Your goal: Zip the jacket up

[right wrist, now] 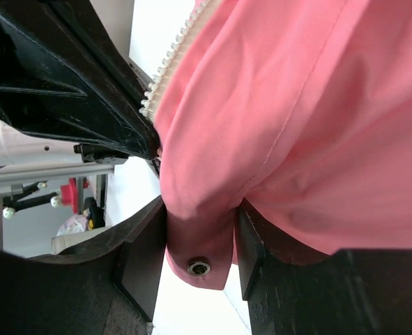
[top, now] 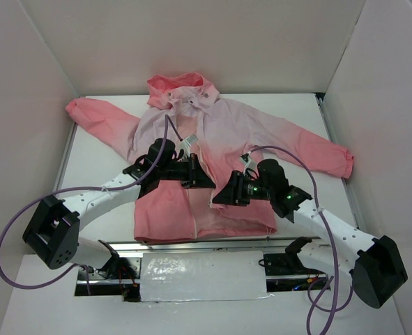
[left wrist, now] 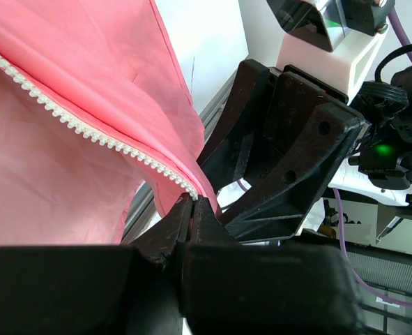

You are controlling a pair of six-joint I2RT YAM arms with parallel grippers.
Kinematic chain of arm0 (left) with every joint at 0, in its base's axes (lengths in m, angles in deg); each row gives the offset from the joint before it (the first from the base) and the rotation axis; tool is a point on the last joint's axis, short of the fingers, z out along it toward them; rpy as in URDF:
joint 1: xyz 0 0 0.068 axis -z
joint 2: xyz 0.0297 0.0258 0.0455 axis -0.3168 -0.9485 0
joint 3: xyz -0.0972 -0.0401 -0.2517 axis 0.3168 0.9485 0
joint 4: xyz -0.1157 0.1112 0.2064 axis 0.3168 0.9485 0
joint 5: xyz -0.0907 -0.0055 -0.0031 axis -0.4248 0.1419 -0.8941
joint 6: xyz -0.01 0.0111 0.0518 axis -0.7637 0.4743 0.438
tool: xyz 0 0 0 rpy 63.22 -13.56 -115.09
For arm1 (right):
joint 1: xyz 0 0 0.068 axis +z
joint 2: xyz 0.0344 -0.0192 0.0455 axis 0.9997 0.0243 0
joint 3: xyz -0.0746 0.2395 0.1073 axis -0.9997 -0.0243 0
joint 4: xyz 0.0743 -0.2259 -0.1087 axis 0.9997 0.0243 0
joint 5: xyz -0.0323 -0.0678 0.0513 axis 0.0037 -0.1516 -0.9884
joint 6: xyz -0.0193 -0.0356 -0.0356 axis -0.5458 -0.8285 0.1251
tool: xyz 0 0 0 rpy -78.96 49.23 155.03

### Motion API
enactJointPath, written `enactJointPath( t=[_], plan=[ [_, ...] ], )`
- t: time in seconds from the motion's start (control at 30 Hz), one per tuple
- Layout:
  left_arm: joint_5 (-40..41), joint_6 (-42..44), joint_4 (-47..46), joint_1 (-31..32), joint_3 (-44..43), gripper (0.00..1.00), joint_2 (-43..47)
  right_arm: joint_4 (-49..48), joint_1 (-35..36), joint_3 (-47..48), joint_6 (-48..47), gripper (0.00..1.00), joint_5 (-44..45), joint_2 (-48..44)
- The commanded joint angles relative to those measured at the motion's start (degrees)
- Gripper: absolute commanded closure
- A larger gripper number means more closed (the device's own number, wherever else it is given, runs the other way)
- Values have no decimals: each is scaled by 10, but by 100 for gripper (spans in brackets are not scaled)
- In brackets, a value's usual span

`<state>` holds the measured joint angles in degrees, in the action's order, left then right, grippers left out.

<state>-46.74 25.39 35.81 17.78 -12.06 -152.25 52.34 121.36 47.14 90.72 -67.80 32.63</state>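
The jacket [top: 240, 132] lies spread mid-frame on the desk [top: 97, 164]. The left claw [left wrist: 192, 206] clenches the end of the zipper [left wrist: 73, 121]; the right claw [right wrist: 199, 241] grips the hem corner [right wrist: 199, 265]. Hold both edges taut and level to join them.

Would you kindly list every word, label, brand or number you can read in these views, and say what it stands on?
None can be read in any view.
The jacket shows no print or tag.
Neither the left pincer nor the right pincer carries a legible marking.
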Motion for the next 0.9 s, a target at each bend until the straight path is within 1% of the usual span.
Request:
enactJointPath(
  t=[0.0,0.1,0.2,0.27,0.3,0.43,0.5,0.63,0.67,0.77,0.8,0.83,0.87],
  plan=[
    [-1,2,-31,-5,-27,100,1,12,0,19,-5,51,17,3],
    [0,1,-33,-6,-26,100,0,-3,0,16,-5,51,17,4],
    [3,4,-25,-6,-30,100,-3,-26,0,14,-5,52,-5,8],
    [10,4,-20,-7,-30,100,-2,-41,0,14,-5,48,-22,9],
    [12,4,-18,-7,-30,100,-2,-41,0,8,23,47,-26,9],
    [21,4,-9,-8,-33,100,-2,-59,6,8,29,47,-29,12],
    [34,8,8,-9,-36,100,-4,-59,9,11,32,49,-27,17],
    [30,2,2,-14,-29,100,-5,-58,13,9,32,59,-19,24],
    [33,2,1,-14,-29,100,-5,-59,13,7,33,66,-19,27],
    [34,2,5,-16,-30,100,-4,-47,16,12,27,68,-11,38],
    [34,1,4,-17,-30,100,-4,-48,20,15,26,71,-8,40],
    [32,0,2,-19,-30,100,-4,-35,21,18,22,77,-6,46],
    [31,-2,0,-20,-30,100,-4,-31,22,19,22,96,-4,48]
  ],
)
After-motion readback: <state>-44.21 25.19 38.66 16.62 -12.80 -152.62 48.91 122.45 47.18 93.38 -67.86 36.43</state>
